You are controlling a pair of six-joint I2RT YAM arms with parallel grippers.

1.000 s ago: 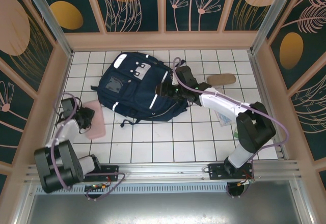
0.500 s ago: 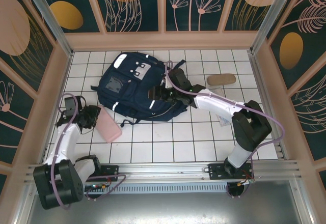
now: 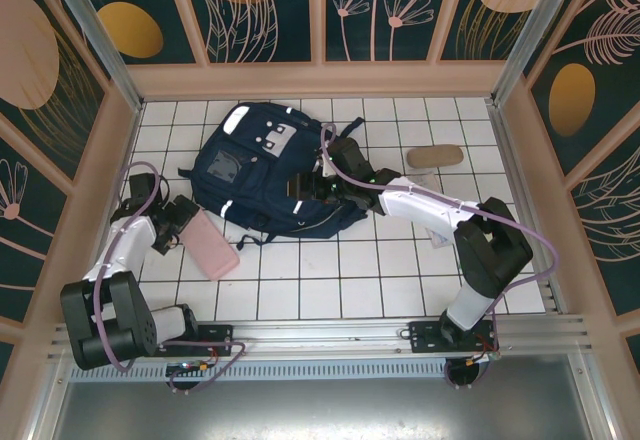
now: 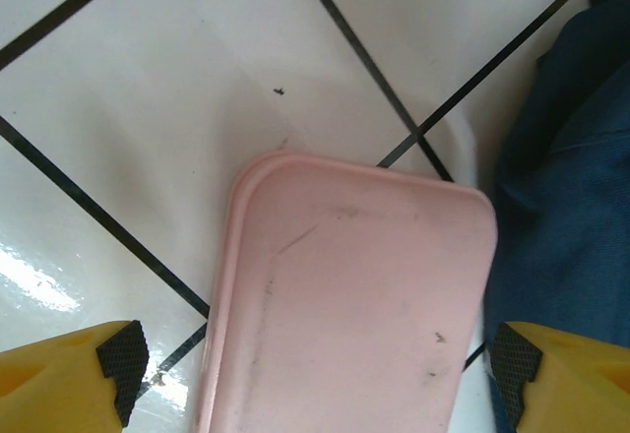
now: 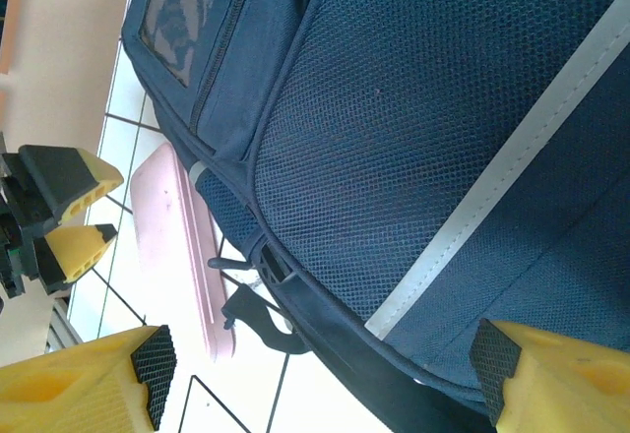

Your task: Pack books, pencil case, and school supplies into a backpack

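Between the left fingers (image 4: 69,384) lay the flat pink case (image 4: 354,295), resting on the white-tiled tabletop (image 4: 148,108). Those fingers stood spread wide, one on each side of the case's near end, gripping nothing. A gap of tile showed between one pad and the case's edge; contact at the other pad could not be determined. Outside that second finger, just beside the case, was the navy fabric of the backpack (image 4: 566,207). Ahead of the fingertips, the case's rounded far end reached onto bare tile.

Below the right fingers (image 5: 561,379) lay the backpack's mesh panel, with a white reflective stripe (image 5: 512,167) running diagonally between them. These fingers were likewise spread apart and held nothing. Ahead of them, past the backpack's lower edge and a dark strap (image 5: 246,320), the pink case lay on the tile, with the left fingers just beyond it.

Seen from overhead, the right fingers hovered over the backpack's near-right portion. A tan oblong pouch (image 3: 433,156) lay on the tabletop well to the right of those fingers, apart from the backpack.
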